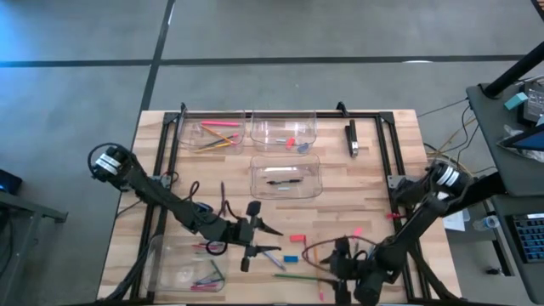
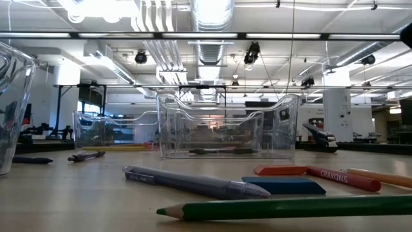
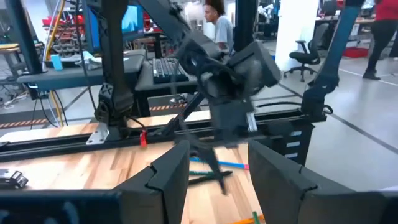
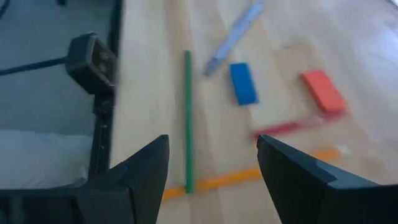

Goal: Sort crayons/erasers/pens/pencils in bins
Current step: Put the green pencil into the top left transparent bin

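My left gripper (image 1: 265, 238) (image 3: 217, 154) is open, high over the near middle of the table beside the near left bin (image 1: 170, 270), which holds crayons. My right gripper (image 1: 327, 259) (image 4: 212, 143) is open and hovers over loose things: a green pencil (image 4: 187, 118) (image 2: 290, 207), a blue eraser (image 4: 242, 84), a red eraser (image 4: 323, 90), a red crayon (image 2: 335, 175), an orange pencil (image 4: 249, 176) and a grey pen (image 2: 193, 182). All of them lie flat on the table. Neither gripper shows in the low view.
The far left bin (image 1: 217, 134) holds pencils, the far middle bin (image 1: 285, 133) holds erasers, and the centre bin (image 1: 286, 178) (image 2: 228, 132) holds pens. A black stapler lies at the far right. A black rail frame (image 1: 387, 144) borders the table. The two grippers face each other closely.
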Robot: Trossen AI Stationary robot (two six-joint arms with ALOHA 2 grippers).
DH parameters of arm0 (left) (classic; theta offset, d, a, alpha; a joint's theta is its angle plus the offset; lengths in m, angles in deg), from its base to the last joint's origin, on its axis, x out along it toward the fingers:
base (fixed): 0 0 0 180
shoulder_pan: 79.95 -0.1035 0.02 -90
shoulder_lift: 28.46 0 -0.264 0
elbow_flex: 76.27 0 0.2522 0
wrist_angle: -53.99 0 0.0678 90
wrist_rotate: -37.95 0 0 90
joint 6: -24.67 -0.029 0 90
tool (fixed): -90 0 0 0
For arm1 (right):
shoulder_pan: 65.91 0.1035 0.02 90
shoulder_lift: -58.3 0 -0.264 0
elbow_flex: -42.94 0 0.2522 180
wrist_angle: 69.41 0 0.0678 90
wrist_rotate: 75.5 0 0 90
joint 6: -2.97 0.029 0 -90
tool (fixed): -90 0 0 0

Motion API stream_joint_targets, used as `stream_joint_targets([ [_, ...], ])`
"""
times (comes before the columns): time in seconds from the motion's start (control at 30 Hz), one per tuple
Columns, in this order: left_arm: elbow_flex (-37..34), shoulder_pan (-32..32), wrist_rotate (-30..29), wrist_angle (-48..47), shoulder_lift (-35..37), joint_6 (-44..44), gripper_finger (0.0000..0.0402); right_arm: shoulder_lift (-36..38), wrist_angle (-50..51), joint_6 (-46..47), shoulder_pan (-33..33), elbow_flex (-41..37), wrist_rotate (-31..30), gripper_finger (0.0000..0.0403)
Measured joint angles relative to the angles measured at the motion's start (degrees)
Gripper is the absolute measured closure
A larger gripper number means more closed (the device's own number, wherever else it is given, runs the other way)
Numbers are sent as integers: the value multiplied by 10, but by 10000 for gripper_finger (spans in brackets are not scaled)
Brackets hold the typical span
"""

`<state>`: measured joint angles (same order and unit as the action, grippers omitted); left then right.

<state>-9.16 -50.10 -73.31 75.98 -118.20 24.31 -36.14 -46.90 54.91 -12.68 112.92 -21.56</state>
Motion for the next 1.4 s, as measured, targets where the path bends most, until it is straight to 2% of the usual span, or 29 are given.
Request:
stream_joint_targets([
  [0.13,0,0,0,-2,0,0,253,-42,-18,-40,-7,25,-1,170],
  [0.43,0,0,0,-2,1,0,253,-121,-18,-51,-26,89,3,170],
  [0.67,0,1,0,-3,1,0,253,-164,-18,-86,-41,139,32,172],
  [1.23,0,2,0,-3,2,0,253,-195,38,-36,-49,148,51,173],
  [1.4,0,2,0,-3,2,0,253,-195,40,-32,-49,148,51,205],
])
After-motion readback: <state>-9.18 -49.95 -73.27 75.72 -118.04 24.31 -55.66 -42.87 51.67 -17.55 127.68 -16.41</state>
